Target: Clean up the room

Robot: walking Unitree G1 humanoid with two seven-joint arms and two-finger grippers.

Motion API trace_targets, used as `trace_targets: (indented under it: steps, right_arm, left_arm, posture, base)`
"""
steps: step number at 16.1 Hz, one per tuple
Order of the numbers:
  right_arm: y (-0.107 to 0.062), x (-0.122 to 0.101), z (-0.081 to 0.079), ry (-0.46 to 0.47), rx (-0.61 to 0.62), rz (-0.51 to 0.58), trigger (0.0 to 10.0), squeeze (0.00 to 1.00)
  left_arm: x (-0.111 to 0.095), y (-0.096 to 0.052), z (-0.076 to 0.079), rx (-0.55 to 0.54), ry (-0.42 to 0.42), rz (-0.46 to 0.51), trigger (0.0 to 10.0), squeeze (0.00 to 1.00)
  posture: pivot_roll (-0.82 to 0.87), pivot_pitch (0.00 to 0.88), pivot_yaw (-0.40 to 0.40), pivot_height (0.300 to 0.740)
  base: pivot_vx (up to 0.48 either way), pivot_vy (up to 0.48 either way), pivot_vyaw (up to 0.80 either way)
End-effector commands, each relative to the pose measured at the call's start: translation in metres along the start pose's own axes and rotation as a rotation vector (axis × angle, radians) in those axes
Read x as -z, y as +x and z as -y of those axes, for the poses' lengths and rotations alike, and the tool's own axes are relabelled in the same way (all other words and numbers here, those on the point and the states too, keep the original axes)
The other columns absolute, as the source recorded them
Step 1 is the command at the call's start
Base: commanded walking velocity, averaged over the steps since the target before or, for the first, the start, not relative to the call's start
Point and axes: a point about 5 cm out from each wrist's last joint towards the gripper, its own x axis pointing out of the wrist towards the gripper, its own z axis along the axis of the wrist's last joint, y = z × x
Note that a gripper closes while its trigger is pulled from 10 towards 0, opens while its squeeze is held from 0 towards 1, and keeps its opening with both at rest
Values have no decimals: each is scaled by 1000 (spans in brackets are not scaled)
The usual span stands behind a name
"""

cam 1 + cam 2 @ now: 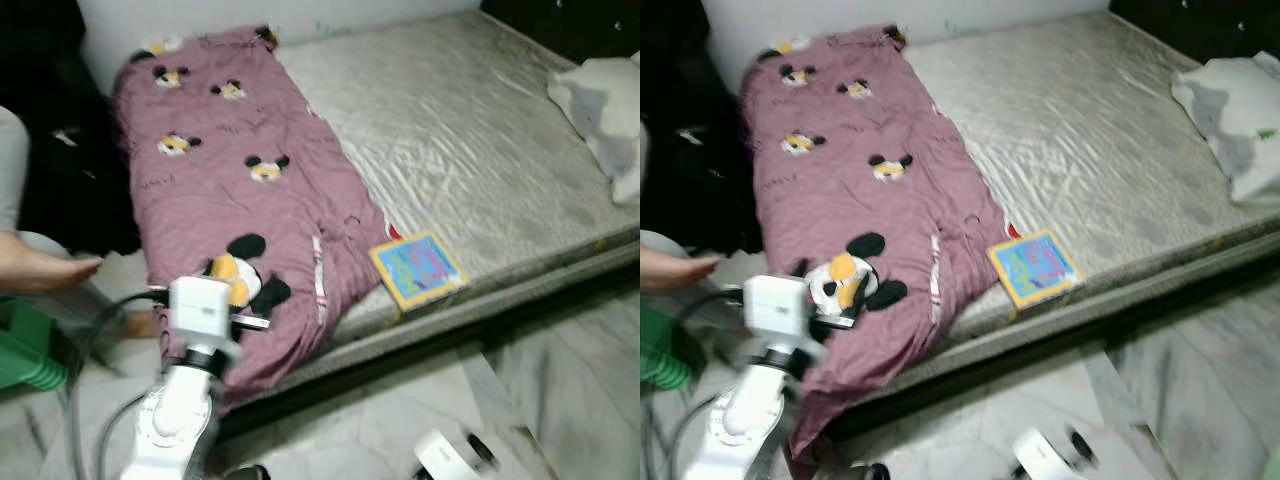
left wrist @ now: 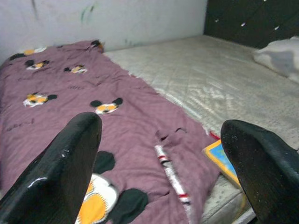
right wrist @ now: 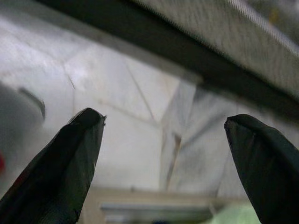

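Cut off at the head view's right edge: a crumpled white pillow (image 1: 605, 115) on the grey quilted mattress (image 1: 470, 130); cut off at the left edge: a person's bare foot (image 1: 40, 268) and a green plastic object (image 1: 25, 350) of unclear kind. Resting on top of the mauve mouse-print blanket (image 1: 230, 200): one corner of the flat yellow-bordered blue picture book (image 1: 418, 270). Smeared by motion blur: the white left wrist (image 1: 200, 315), fingers hidden behind it; cropped at the bottom edge: the white right arm housing (image 1: 450, 458).
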Motion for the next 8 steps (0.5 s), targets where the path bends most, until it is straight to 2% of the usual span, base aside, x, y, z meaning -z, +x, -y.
trace_targets:
  steps: [1, 2, 4, 8]
  right_arm:
    - [21, -20, 78, 99, 152, 62, 10000, 0]
    - [27, -38, 117, 162, 215, 128, 10000, 0]
    - [29, -62, 135, 256, 273, 243, 10000, 0]
    - [26, -101, 152, 415, 269, 453, 10000, 0]
  left_arm:
    - [1, -1, -8, -37, 27, -8, 10000, 0]
    - [1, -1, -9, -41, 29, -8, 10000, 0]
    - [1, 1, -10, -49, 37, -2, 10000, 0]
    - [0, 4, -12, -60, 43, 5, 10000, 0]
  posture:
    - [-30, 112, -21, 740]
    - [-31, 111, -19, 740]
    - [-35, 111, -16, 740]
    - [-43, 106, -14, 740]
  base:
    - [0, 0, 0]
    - [0, 0, 0]
    - [0, 0, 0]
    - [0, 0, 0]
